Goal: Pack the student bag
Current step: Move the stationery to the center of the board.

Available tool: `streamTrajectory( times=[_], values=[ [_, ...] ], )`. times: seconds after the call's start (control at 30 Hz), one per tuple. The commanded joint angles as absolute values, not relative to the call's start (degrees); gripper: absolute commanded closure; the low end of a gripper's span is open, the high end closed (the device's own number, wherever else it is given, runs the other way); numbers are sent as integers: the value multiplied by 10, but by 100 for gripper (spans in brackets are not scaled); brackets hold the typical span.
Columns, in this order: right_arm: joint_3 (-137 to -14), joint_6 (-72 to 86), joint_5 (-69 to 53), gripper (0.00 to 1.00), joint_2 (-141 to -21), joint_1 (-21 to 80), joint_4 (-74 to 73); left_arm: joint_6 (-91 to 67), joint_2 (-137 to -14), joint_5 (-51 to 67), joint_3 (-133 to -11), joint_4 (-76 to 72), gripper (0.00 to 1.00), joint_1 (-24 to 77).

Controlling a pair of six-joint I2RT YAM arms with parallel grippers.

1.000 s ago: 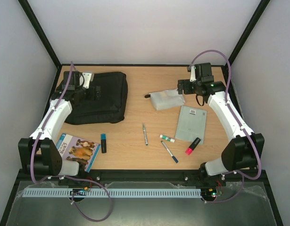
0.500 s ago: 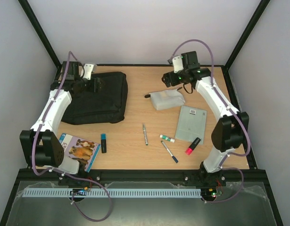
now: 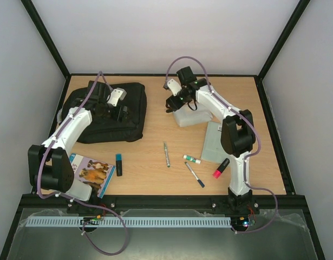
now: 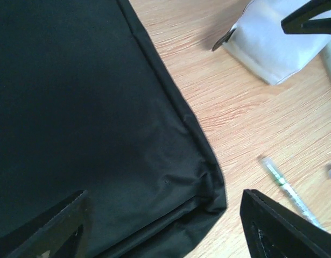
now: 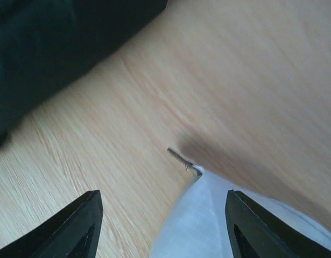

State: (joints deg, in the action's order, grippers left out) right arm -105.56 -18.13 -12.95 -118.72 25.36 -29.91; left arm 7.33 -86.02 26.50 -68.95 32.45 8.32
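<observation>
The student bag [image 3: 104, 115], black soft fabric, lies flat at the back left of the table. It fills the left of the left wrist view [image 4: 74, 107] and shows as a dark corner in the right wrist view [image 5: 52, 48]. My left gripper [image 3: 122, 113] hovers open over the bag's near right corner [image 4: 165, 234], nothing between its fingers [image 4: 278, 226]. My right gripper [image 3: 171, 104] is open above the left end of a whitish pouch [image 3: 192, 115]. Its fingers [image 5: 74, 228] straddle the pouch [image 5: 208, 220], whose zip pull [image 5: 181, 157] points away.
A grey notebook [image 3: 220, 142] lies right of centre. Before it lie a red highlighter [image 3: 221, 168], a green marker [image 3: 191, 159], a blue pen [image 3: 194, 174] and a grey pen [image 3: 166, 154]. A blue highlighter [image 3: 118, 164] and a picture book [image 3: 89, 173] lie near left.
Both arms have swung inward. The left gripper moved right across the bag. The right gripper moved left from the pouch's right side to its left end, its jaws narrowing.
</observation>
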Motion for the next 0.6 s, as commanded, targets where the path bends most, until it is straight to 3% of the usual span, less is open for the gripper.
streamTrajectory(
  times=[0.0, 0.13, 0.37, 0.57],
  values=[
    [-1071, -255, -96, 35, -1210, 263, -386, 129, -836, 222, -688, 360, 21, 80],
    [-1059, -256, -58, 30, -1226, 264, -388, 150, -833, 179, -693, 376, 14, 70],
    [-1035, -238, 84, 29, -1256, 257, -362, 127, -863, 142, -710, 396, 14, 32],
    [-989, -217, 122, 29, -1243, 211, -343, 99, -881, 112, -704, 393, 16, 5]
  ],
)
